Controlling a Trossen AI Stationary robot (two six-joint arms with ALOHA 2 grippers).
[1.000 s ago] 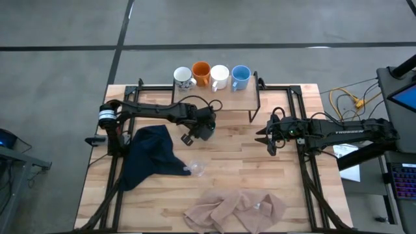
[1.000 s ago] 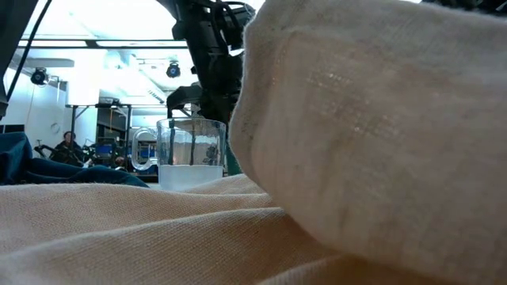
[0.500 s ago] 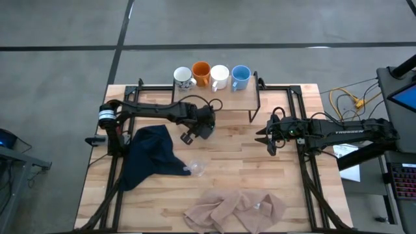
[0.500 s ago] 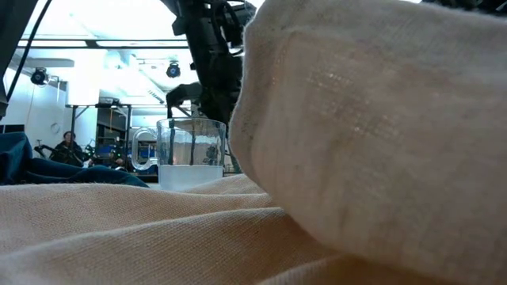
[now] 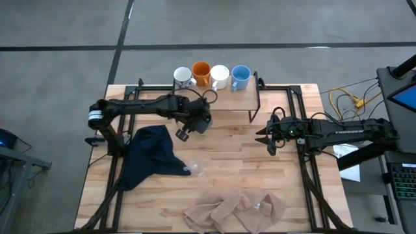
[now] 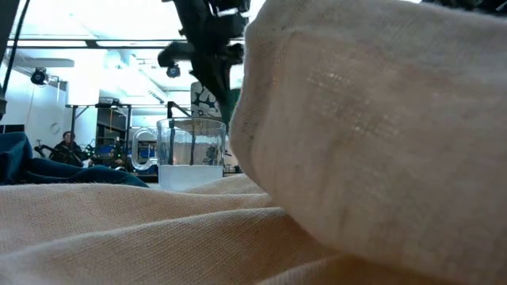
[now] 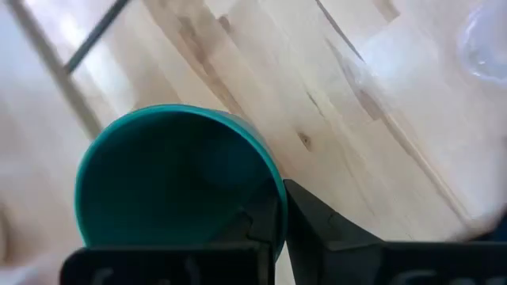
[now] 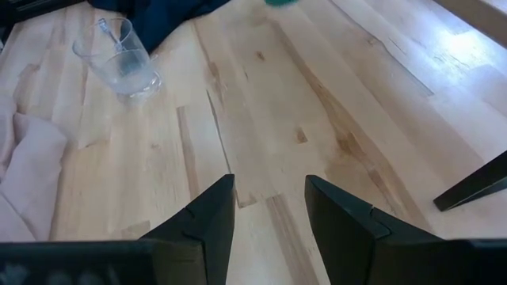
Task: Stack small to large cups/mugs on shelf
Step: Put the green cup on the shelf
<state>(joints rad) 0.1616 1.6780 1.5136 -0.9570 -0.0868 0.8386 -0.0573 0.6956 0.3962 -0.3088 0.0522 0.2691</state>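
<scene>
I'm mid-carry w/ the dark green mug [image 7: 170,186]: left gripper [image 5: 195,123] has jaws shut on its rim, lifted off the counter [image 5: 247,162] just in front of the shelf [image 5: 224,97], where four mugs already fill the row. Next move, I reckon, needs it set on or nested into one of them. Right gripper [image 8: 269,207] waits to the right w/ jaws apart & empty; glass cup [image 8: 120,59] sits on the counter beside the dark blue cloth [image 5: 149,156].

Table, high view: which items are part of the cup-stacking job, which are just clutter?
Job: shelf; patterned mug, orange mug, white mug, light blue mug; green mug in left gripper; glass cup.
Clutter: dark blue cloth; beige cloth.
</scene>
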